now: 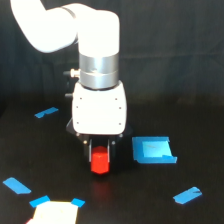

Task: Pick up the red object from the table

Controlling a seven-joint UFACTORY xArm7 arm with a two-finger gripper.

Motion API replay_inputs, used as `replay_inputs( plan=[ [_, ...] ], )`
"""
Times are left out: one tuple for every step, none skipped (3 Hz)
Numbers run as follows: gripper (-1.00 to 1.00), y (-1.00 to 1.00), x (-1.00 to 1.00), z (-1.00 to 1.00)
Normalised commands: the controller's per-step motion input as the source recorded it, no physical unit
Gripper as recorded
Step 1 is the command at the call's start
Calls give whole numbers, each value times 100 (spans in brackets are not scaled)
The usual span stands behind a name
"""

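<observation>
The red object is a small bright red-orange block in the lower middle of the exterior view, on or just above the black table. My gripper hangs straight down over it from the white wrist. Its dark fingers press against the block's left and right sides, so it is shut on the block. The block's top is tucked up between the fingers and shows there too. I cannot tell if it touches the table.
A light-blue square piece lies just to the exterior view's right of the gripper. Blue tape strips lie at the left, lower left and lower right. A pale patch edged in blue tape sits at the bottom edge.
</observation>
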Motion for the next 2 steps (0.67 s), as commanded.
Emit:
replay_inputs(
  plan=[
    [-100,32,100,100],
    [-30,49,100,100]
  ],
)
